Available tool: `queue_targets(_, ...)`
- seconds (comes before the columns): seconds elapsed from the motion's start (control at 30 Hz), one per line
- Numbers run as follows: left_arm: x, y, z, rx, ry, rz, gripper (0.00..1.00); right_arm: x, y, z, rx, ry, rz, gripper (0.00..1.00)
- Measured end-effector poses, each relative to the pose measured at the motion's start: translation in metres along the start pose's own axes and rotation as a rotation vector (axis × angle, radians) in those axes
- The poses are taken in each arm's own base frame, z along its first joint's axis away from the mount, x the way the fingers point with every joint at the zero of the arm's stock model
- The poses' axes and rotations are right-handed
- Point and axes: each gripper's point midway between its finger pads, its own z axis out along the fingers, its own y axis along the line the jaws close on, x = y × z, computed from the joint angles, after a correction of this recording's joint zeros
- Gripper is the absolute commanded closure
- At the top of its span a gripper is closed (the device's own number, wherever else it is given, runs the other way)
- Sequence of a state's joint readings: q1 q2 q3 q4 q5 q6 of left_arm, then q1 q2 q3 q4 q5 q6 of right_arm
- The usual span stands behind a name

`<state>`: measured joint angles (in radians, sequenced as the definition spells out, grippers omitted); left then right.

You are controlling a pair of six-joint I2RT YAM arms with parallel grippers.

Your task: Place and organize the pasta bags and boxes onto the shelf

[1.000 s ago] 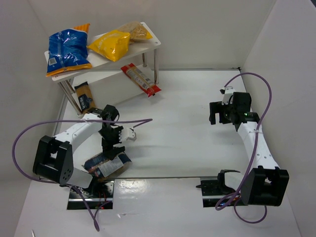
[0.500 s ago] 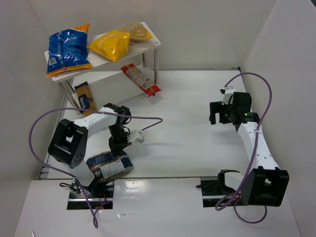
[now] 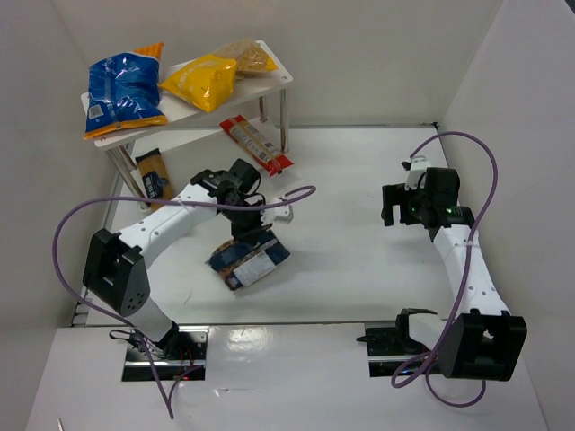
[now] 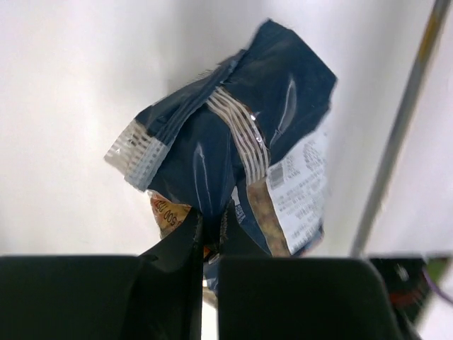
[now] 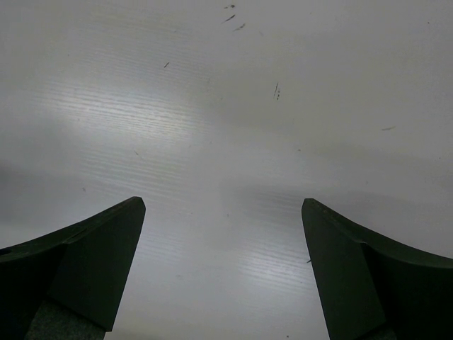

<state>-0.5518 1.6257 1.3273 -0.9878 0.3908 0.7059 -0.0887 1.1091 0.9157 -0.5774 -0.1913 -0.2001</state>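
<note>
Left gripper (image 4: 210, 221) tight on blue-label bag (image 4: 237, 142), arm outstretched near shelf (image 3: 262, 83)

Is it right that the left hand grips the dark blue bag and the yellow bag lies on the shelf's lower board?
No. The yellow bag lies on the shelf's top board, as the top view shows. The left hand does grip the dark blue bag.

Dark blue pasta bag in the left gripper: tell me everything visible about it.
The bag is glossy, crinkled plastic, dark blue with striped white bands, a white barcode panel and a clear window showing brownish pasta. The left gripper pinches one creased edge. In the top view it is tilted, in front of the shelf and apart from the long red packet.
</note>
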Motion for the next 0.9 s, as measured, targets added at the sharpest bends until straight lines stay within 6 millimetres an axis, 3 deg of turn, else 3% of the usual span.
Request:
queue_targets(0.1, -0.037, 0.007, -0.018, -0.085, -0.127, 0.045, 1.00, -0.001, 0.000, -0.001, -0.001, -0.006, -0.002, 0.00)
queue_targets(0.23, -0.065, 0.009, -0.040, -0.158, -0.256, 0.052, 1.00, -0.002, 0.005, -0.002, -0.033, -0.013, -0.020, 0.00)
queue_targets(0.43, -0.070, 0.008, -0.045, -0.205, -0.330, 0.001, 1.00, -0.006, 0.042, -0.006, -0.252, -0.052, -0.114, 0.00)
queue_targets(0.67, -0.070, 0.011, -0.043, -0.212, -0.356, -0.103, 1.00, -0.021, 0.123, -0.013, -0.652, -0.106, -0.247, 0.00)
queue_targets(0.83, -0.070, 0.029, -0.060, -0.261, -0.412, -0.173, 1.00, -0.008, 0.215, -0.012, -0.943, -0.058, -0.413, 0.00)
queue_targets(0.9, -0.071, 0.035, -0.069, -0.278, -0.431, -0.190, 1.00, 0.002, 0.241, -0.009, -1.024, -0.030, -0.450, 0.00)
